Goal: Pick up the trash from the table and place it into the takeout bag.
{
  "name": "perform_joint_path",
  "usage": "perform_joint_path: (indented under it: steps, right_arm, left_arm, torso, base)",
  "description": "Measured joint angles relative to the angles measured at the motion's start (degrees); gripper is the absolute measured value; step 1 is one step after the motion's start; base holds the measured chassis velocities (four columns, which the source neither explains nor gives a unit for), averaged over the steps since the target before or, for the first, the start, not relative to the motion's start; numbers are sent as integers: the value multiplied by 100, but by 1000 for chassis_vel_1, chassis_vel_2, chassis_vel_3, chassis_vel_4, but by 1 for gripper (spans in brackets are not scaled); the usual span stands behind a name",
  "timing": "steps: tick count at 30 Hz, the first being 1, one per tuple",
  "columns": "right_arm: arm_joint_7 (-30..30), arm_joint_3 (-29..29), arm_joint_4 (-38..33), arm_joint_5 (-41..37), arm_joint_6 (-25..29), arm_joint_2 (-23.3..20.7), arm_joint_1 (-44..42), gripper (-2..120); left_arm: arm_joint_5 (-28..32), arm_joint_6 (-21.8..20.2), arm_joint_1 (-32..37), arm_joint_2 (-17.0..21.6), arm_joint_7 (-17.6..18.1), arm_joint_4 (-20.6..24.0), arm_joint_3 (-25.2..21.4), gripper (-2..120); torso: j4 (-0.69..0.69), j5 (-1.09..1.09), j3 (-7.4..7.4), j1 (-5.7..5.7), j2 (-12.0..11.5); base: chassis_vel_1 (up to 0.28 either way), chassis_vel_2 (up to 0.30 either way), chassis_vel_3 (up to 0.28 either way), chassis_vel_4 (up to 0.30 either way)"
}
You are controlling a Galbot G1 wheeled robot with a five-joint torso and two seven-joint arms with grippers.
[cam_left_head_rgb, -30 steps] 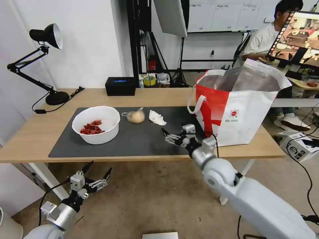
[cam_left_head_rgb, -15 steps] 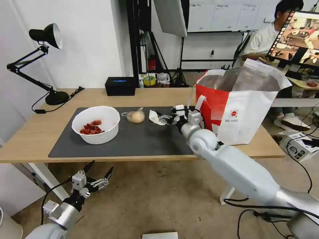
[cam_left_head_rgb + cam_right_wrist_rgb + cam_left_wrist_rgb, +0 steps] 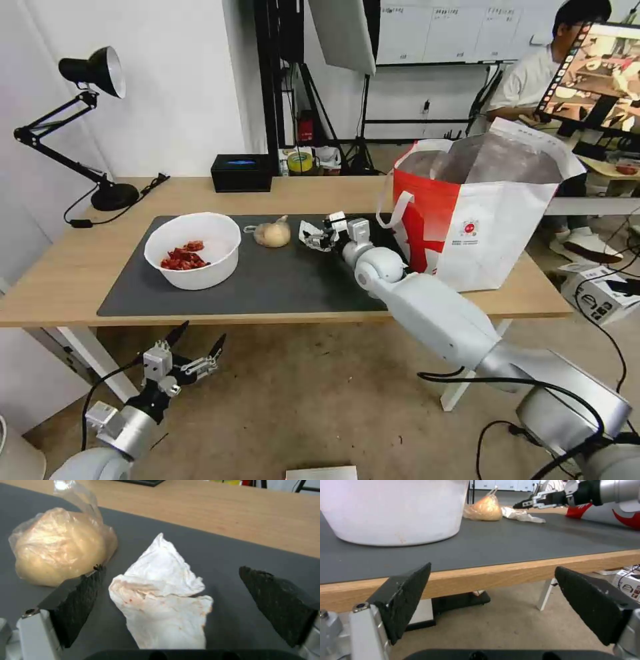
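From the head camera I have the right gripper [image 3: 319, 238] reached out over the dark grey mat [image 3: 280, 280] on the light-wood table [image 3: 60, 273], its fingers spread and sitting right at the crumpled white tissue [image 3: 308, 233], which lies between the clear bag around a beige lump [image 3: 272, 234] and the red-and-white takeout bag [image 3: 480, 213] standing open at the table's right end; the white bowl with red scraps [image 3: 193, 250] sits well apart on the left of the mat, and my left gripper [image 3: 183, 360] hangs parked below the table edge with its fingers apart. The left wrist camera confirms that: both black pads [image 3: 405, 600] wide open on nothing, the table edge above them, and across the mat the right gripper [image 3: 528, 503] poised just over the tissue [image 3: 520, 515]. The right wrist camera shows the tissue [image 3: 163, 592] centred between the two open pads [image 3: 78, 602], though I can't quite tell whether they are low enough to touch the mat. The bagged lump [image 3: 58, 547] is close beside one pad, so I judge the grasp wants a mostly forward reach with a slight lowering, closing on the tissue's bunched middle rather than its thin tip, and keeping that pad off the plastic so the bag isn't dragged along
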State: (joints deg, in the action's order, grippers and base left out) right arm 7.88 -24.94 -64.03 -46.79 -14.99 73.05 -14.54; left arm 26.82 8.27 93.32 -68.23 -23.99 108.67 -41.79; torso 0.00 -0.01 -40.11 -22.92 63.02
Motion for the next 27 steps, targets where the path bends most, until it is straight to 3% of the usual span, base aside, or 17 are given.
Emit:
perform_joint_path:
  steps: [11, 27]
  right_arm:
    - [-310, -6, 669, 37, -164, 456, 287, 100]
    - [-507, 22, 909, 89, -339, 583, 325, 100]
  left_arm:
    - [0, 17, -82, 6, -1, -87, 72, 100]
    - [2, 34, -167, 4, -5, -181, 151, 100]
  torso:
    - [1, 0, 0, 0, 0]
    - [0, 0, 0, 0, 0]
  base:
    - [0, 0, 0, 0]
    - [0, 0, 0, 0]
